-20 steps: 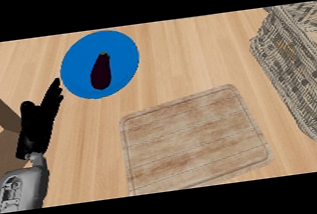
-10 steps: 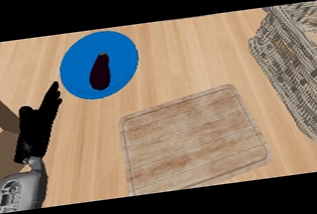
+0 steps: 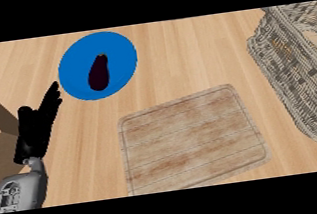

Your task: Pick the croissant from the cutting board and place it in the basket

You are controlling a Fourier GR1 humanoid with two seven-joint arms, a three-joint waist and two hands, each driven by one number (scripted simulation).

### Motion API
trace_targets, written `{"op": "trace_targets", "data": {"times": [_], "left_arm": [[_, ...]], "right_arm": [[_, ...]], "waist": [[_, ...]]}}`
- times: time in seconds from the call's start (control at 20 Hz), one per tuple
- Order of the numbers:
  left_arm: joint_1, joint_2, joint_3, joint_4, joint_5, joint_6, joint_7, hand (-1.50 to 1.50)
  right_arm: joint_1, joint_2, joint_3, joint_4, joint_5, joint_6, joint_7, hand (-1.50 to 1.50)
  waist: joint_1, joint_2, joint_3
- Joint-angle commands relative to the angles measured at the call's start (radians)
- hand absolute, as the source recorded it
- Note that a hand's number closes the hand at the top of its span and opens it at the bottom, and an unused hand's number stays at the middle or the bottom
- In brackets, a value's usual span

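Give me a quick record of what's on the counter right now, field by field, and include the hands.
counter: light wood
cutting board: wooden, lower centre
croissant: none visible in this view
blue plate: upper left, holds one item
eggplant: dark purple, lying on the plate
basket: wicker, at the right edge, partly out of view
left robot hand: at the left, open, fingers straight, holding nothing, just below-left of the plate
right robot hand: not in view

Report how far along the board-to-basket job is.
Done: the cutting board lies bare, so nothing waits there. In hand: nothing; the left hand is open beside the blue plate with the eggplant, and the right hand is out of view. Left: no croissant shows in the visible part of the basket, so delivery is unconfirmed.
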Motion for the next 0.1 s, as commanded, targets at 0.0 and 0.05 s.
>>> {"op": "trace_targets", "data": {"times": [0.0, 0.05], "left_arm": [[-0.001, -0.015, -0.002, 0.044, -0.013, 0.016, -0.039, 0.0], [-0.029, -0.009, -0.002, -0.008, -0.011, 0.021, 0.034, 0.0]], "right_arm": [[0.147, -0.057, -0.119, 0.078, -0.081, 0.057, -0.132, -1.5], [0.152, -0.108, -0.162, 0.089, -0.113, 0.092, -0.129, -1.5]], "waist": [[-0.012, 0.001, 0.001], [-0.013, -0.001, 0.001]]}}
